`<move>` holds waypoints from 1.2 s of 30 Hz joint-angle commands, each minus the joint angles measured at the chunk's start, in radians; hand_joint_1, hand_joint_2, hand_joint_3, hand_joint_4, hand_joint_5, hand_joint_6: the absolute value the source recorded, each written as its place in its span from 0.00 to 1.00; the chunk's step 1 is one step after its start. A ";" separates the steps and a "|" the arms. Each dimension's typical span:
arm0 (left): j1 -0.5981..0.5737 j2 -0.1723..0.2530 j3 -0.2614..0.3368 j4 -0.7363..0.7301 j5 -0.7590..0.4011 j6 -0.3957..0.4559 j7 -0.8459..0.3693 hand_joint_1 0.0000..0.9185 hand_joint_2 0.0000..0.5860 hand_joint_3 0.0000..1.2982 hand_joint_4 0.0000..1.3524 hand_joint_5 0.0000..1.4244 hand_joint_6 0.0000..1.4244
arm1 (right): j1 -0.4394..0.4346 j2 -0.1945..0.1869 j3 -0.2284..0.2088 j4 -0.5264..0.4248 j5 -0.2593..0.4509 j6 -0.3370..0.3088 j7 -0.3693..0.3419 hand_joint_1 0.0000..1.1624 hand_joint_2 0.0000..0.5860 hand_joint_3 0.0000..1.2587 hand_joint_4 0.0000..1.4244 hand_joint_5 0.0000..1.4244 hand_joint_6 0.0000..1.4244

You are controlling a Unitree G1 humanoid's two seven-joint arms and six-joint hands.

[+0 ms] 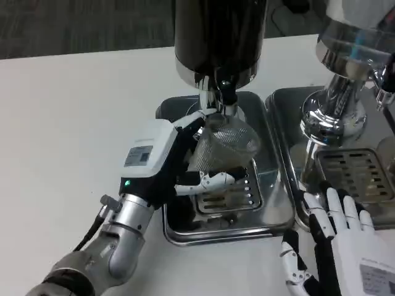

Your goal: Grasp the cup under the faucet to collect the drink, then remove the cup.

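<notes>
1. Left hand (pixel 165 154) grips the clear cup (pixel 225 147), tilted, just under the faucet (pixel 226 98).
2. Cup hangs above the drip tray (pixel 271 213).
3. Right hand (pixel 345 237) hovers released, fingers spread, above the table (pixel 74 123).

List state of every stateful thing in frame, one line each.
cup: held under the faucet, tilted, no liquid visible
faucet: directly above the cup, no visible stream
left robot hand: grips the cup
right robot hand: open, fingers spread, at the edge of the right tray
left tray: under the cup, grate bare
</notes>
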 commanded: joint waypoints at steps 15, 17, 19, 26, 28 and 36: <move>0.069 0.040 -0.075 -0.003 0.052 0.023 0.037 0.42 0.23 0.27 0.31 0.53 0.52 | -0.011 -0.020 -0.006 -0.011 0.024 0.000 0.019 0.00 0.82 0.12 0.00 0.00 0.01; 0.066 0.038 -0.076 -0.007 0.052 0.025 0.048 0.41 0.22 0.27 0.31 0.52 0.51 | -0.003 -0.020 -0.006 -0.015 0.023 0.001 0.016 0.00 0.82 0.12 0.00 0.00 0.01; 0.064 0.040 -0.072 -0.009 0.043 0.028 0.048 0.34 0.17 0.24 0.26 0.45 0.38 | 0.001 -0.020 -0.004 -0.017 0.018 0.001 0.015 0.00 0.82 0.12 0.00 0.00 0.01; 0.093 0.097 -0.007 -0.060 -0.005 -0.007 0.060 0.11 0.12 0.12 0.09 0.30 0.19 | -0.029 -0.037 -0.017 -0.012 0.027 -0.008 0.025 0.00 0.82 0.12 0.00 0.00 0.01; 0.103 0.106 0.016 -0.075 -0.023 -0.018 0.043 0.09 0.11 0.08 0.03 0.25 0.16 | -0.043 -0.042 -0.025 -0.007 0.036 -0.010 0.030 0.00 0.82 0.12 0.00 0.00 0.01; 0.131 0.137 0.064 -0.120 -0.053 -0.031 0.029 0.07 0.09 0.05 0.00 0.20 0.10 | -0.092 -0.050 -0.053 0.026 0.071 -0.019 0.039 0.00 0.83 0.12 0.00 0.00 0.01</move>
